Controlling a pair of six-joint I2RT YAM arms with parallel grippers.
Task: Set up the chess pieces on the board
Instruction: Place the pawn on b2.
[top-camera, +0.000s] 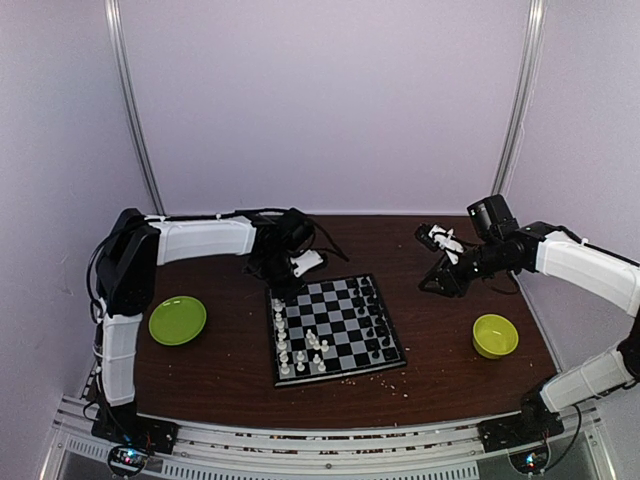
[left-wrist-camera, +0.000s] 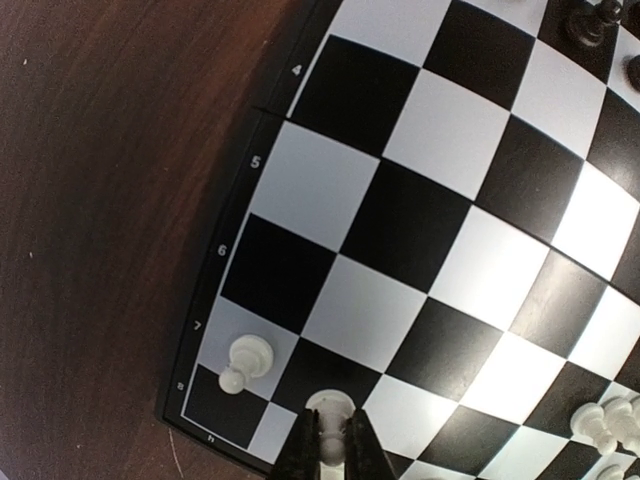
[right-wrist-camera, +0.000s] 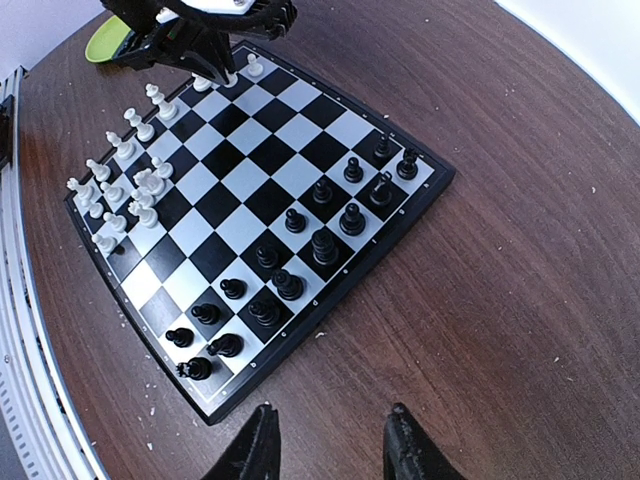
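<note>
Nearest the arm bases, pale crumbs (top-camera: 400, 384) dot the brown bench (top-camera: 230, 372) along the near edge of the board (top-camera: 350, 318). It sits mid-bench, slightly skewed, w/ a green plate (top-camera: 177, 320) well to its left and a green bowl (top-camera: 495, 335) well to its right. White pcs (top-camera: 283, 342) crowd the left cols, a few strayed inward. Black pcs (top-camera: 372, 308) stand on the right cols, not in neat rows. At the board's far-left corner the left pincer (left-wrist-camera: 331, 425) is nearly closed, pinching a white piece (left-wrist-camera: 330, 402) over an edge square; can't tell if the piece touches down. A white pawn (left-wrist-camera: 245, 360) stands just beside it, at the corner by the 7 and 8 marks. Over to the right, the right pincer (right-wrist-camera: 331, 412) hangs above bare bench off the board's right side, fingers well apart, holding nothing.
</note>
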